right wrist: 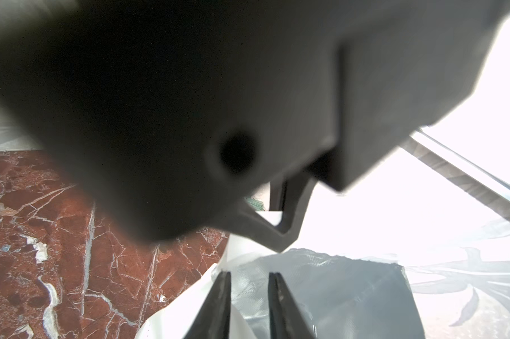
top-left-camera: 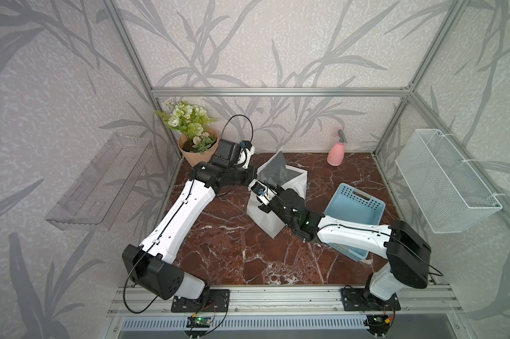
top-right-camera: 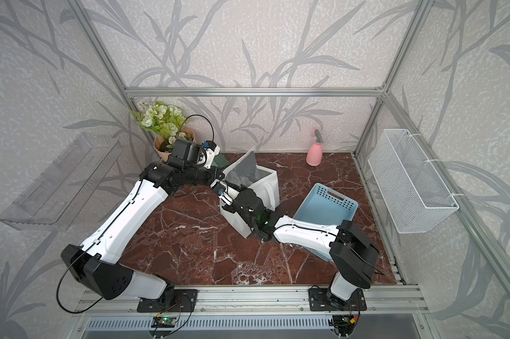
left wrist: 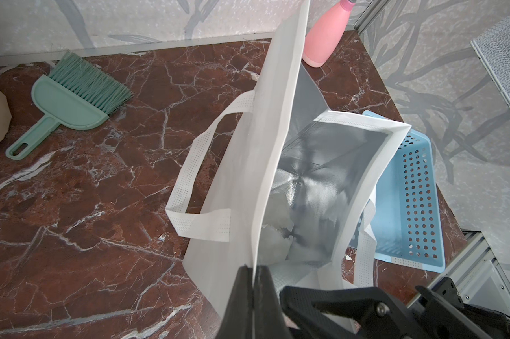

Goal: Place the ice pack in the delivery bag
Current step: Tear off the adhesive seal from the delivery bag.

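Note:
The white delivery bag (top-left-camera: 265, 218) (top-right-camera: 233, 218) stands mid-table with its silver-lined flap (top-left-camera: 273, 167) raised. In the left wrist view my left gripper (left wrist: 253, 268) is shut on the flap's edge and holds it up. A whitish, crinkled pack, apparently the ice pack (left wrist: 277, 237), lies on the foil bottom inside the bag (left wrist: 374, 164). My right gripper (right wrist: 249, 274) hovers at the bag's near rim. It is open, with a narrow gap and nothing between its fingers; only foil lining shows behind them. One of its black fingers (left wrist: 306, 293) shows beside the left gripper.
A blue perforated tray (top-left-camera: 356, 205) sits tilted right of the bag, under the right arm. A pink spray bottle (top-left-camera: 336, 152) stands at the back wall and a flower pot (top-left-camera: 195, 146) at back left. A green brush and dustpan (left wrist: 72, 99) lie behind the left arm.

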`<act>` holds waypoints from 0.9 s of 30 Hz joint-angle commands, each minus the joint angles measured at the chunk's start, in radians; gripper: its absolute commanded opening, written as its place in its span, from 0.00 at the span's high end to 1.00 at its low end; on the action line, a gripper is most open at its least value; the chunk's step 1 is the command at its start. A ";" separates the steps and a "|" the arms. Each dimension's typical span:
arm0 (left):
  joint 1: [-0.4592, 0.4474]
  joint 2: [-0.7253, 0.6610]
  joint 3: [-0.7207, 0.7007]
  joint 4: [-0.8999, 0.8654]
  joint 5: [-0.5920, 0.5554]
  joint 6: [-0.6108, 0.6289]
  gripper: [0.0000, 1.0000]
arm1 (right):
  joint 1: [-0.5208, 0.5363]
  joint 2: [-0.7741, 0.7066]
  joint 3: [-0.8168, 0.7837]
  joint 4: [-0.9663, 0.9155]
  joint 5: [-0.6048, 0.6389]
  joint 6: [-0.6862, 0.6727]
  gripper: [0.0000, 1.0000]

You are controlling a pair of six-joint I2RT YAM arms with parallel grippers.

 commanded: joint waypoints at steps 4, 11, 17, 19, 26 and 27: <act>0.007 -0.007 0.001 0.010 0.022 -0.004 1.00 | 0.002 0.018 0.005 -0.012 0.016 -0.018 0.75; 0.007 -0.006 -0.003 0.012 0.034 -0.009 1.00 | 0.012 0.038 0.030 0.015 0.000 -0.041 0.81; 0.007 -0.006 -0.005 0.011 0.035 -0.010 1.00 | 0.022 0.047 0.033 0.043 -0.001 -0.055 0.81; 0.007 -0.006 -0.004 0.012 0.036 -0.010 1.00 | 0.022 0.048 0.033 0.051 -0.002 -0.056 0.81; 0.008 -0.005 -0.010 0.013 0.040 -0.011 1.00 | 0.031 0.051 0.043 0.072 0.007 -0.062 0.81; 0.008 -0.006 -0.009 0.012 0.041 -0.010 1.00 | 0.031 0.053 0.044 0.077 0.010 -0.062 0.82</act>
